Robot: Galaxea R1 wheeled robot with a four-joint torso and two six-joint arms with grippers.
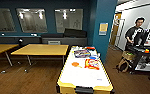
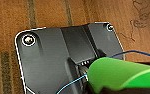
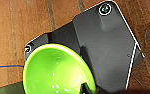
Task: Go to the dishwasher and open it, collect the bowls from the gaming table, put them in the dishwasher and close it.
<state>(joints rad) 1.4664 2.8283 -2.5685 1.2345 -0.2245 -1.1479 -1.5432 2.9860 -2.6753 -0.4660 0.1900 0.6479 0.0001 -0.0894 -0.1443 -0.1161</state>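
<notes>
The gaming table (image 1: 84,75), white-topped with a yellowish edge, stands right in front of me in the head view. An orange bowl (image 1: 75,64) rests on it near the middle, beside colourful game boxes. A bright green bowl (image 3: 53,70) looms large in the right wrist view, and my right gripper (image 3: 87,88) is shut on its rim above the wooden floor. The same green bowl (image 2: 121,73) appears from outside in the left wrist view. The dishwasher is out of view.
Two board-game boxes (image 1: 82,53) (image 1: 92,64) lie on the gaming table's far half. Yellow-topped tables (image 1: 41,49) stand to the left. A teal pillar (image 1: 102,27) rises behind the table, and a person (image 1: 137,32) stands with a dark cart (image 1: 143,53) at the right.
</notes>
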